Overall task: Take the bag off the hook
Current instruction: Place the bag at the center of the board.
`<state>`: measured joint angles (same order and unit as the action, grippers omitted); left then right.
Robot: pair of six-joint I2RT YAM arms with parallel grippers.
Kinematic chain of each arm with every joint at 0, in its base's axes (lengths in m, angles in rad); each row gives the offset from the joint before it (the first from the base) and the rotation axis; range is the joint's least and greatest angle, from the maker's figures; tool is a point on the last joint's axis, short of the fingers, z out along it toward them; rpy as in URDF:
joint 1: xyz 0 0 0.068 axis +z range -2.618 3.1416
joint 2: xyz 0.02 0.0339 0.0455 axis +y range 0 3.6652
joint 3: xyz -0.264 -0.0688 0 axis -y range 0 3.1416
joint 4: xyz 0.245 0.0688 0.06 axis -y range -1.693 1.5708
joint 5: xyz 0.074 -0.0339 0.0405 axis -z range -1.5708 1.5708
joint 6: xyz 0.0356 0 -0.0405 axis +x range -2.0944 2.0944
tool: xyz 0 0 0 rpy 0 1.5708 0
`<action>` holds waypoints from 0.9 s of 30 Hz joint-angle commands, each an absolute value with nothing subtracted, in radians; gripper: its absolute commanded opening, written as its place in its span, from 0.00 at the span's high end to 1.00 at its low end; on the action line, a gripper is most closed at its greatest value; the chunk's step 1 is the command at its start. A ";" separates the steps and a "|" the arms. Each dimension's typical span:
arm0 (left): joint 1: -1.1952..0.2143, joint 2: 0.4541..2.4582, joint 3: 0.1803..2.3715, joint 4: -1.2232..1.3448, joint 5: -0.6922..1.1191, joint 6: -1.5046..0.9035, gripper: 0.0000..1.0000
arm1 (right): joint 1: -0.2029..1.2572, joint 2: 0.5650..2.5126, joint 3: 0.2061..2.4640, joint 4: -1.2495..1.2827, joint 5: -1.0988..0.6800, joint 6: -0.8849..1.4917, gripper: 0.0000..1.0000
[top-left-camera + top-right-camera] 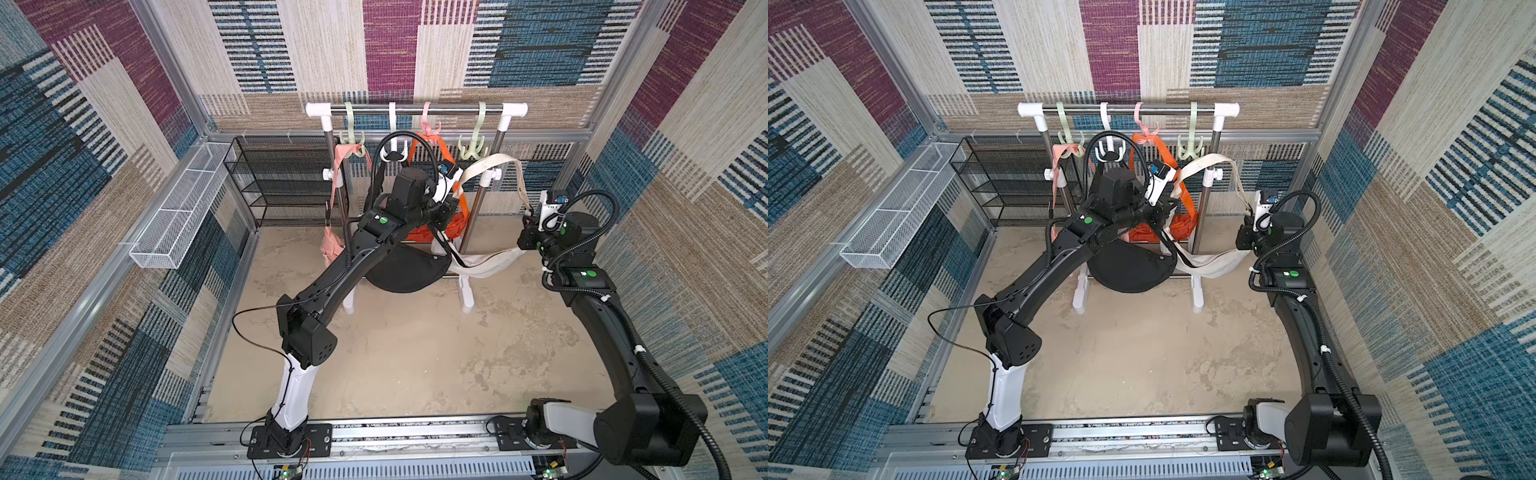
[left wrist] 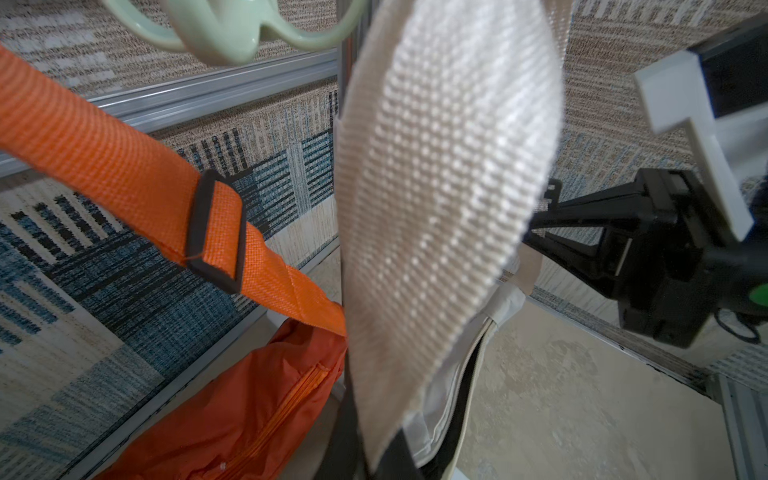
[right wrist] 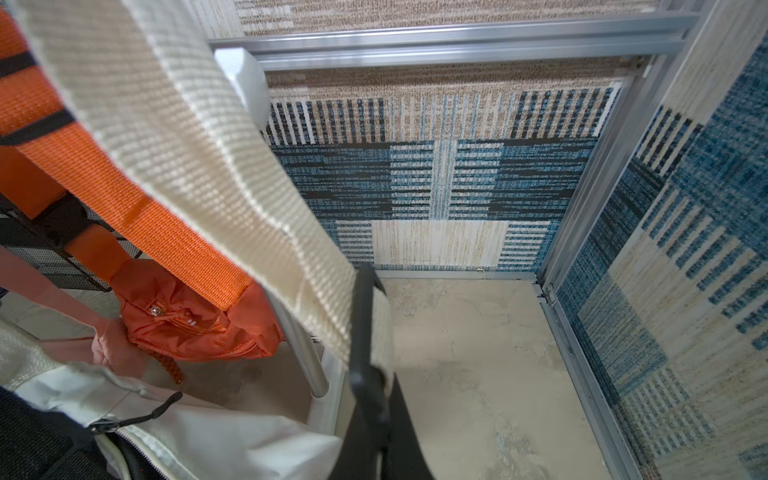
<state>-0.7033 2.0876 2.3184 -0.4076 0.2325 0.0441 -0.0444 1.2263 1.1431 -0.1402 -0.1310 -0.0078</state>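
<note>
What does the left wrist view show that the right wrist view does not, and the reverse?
Only the left wrist view shows the green hook. Only the right wrist view shows the pink bag and the black mesh shelf. Both show the white strap, the orange strap and the orange bag.

Left hand (image 1: 441, 222) and right hand (image 1: 528, 224) clamped, raised.

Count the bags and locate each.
4. Pink bag on the left green hook; black bag below the white hook; orange bag on the pink hook; cream bag low at the right end of the rack. None seems hidden.
</note>
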 commanded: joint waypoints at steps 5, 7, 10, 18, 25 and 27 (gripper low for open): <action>-0.715 2.054 2.311 -0.396 0.279 -0.001 1.00 | -0.043 1.164 1.149 -0.177 -0.135 -0.003 1.00; -0.722 2.030 2.285 -0.396 0.294 -0.003 1.00 | -0.043 1.147 1.155 -0.214 -0.135 0.003 1.00; -0.737 1.987 2.232 -0.394 0.309 0.000 1.00 | -0.044 1.115 1.157 -0.276 -0.125 0.015 1.00; -0.780 1.864 2.064 -0.351 0.360 -0.038 1.00 | -0.043 0.983 1.141 -0.425 -0.097 0.063 1.00; -0.817 1.798 1.948 -0.297 0.375 -0.083 1.00 | -0.043 0.921 1.144 -0.545 -0.045 0.096 1.00; -0.827 1.792 1.936 -0.293 0.380 -0.096 1.00 | -0.043 0.914 1.150 -0.578 -0.019 0.102 1.00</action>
